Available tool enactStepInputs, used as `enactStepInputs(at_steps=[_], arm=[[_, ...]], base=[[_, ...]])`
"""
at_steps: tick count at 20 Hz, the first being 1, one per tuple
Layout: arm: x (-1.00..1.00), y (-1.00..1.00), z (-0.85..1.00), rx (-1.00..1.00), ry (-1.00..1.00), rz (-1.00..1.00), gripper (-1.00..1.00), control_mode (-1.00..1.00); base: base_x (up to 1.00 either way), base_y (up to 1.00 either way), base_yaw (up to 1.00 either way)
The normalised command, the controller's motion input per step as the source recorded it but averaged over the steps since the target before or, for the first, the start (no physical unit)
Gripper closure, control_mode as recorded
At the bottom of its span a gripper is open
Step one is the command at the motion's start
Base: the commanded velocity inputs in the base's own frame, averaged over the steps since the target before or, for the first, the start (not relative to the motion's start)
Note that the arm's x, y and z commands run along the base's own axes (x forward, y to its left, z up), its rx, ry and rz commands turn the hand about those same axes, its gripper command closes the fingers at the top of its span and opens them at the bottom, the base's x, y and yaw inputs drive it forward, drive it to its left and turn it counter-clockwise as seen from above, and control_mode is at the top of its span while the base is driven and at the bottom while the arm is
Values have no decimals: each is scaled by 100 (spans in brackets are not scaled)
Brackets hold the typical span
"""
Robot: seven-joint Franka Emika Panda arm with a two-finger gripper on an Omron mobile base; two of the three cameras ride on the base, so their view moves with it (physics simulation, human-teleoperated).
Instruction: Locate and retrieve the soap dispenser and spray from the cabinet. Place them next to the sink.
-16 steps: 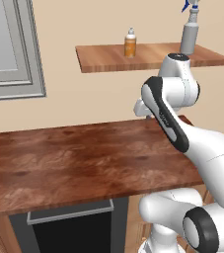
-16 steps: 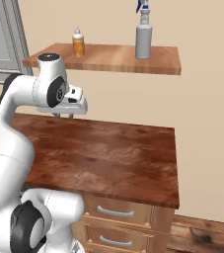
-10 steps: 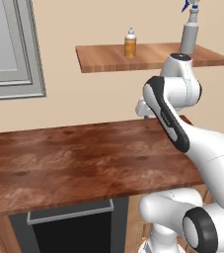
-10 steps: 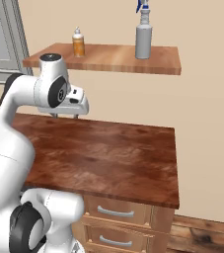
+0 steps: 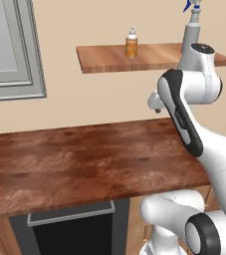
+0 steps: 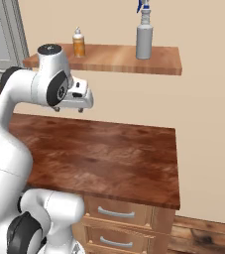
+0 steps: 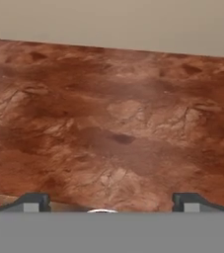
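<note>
High on the cabinet (image 6: 109, 59) stand amber soap dispenser (image 6: 78, 43) and grey spray (image 6: 144, 37); end effector (image 7: 108, 202) wide apart.

Place: a rendered home kitchen is showing here.
Surface (image 5: 74, 164): a thick reddish-brown wooden top is running along a beige wall.
Drawers (image 6: 116, 213): light-oak fronts with silver handles are sitting under it.
Appliance (image 5: 69, 234): a dark front with a grey handle is sitting below the top.
Shelf (image 5: 149, 57): an open board is carrying a soap dispenser (image 5: 131, 43) and a spray (image 6: 144, 34).
Window frame (image 5: 15, 50): grey moulding is standing at the left.
</note>
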Motion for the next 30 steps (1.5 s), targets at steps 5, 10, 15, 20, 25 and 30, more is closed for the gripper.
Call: enactStepInputs(at_steps=[5,10,15,20,25,30], arm=[[-5,-39,65,0,-20,-4,-100,-100],[1,-35,56,0,-22,-2,-100,-100],[10,-29,47,2,-35,0,-100,-100],[2,-31,30,1,-43,0,-100,-100],[0,-26,52,0,-25,0,-100,-100],[15,-23,59,0,-11,0,-100,-100]], base=[[0,0,0],[0,0,0],[0,0,0],[0,0,0],[0,0,0],[0,0,0]])
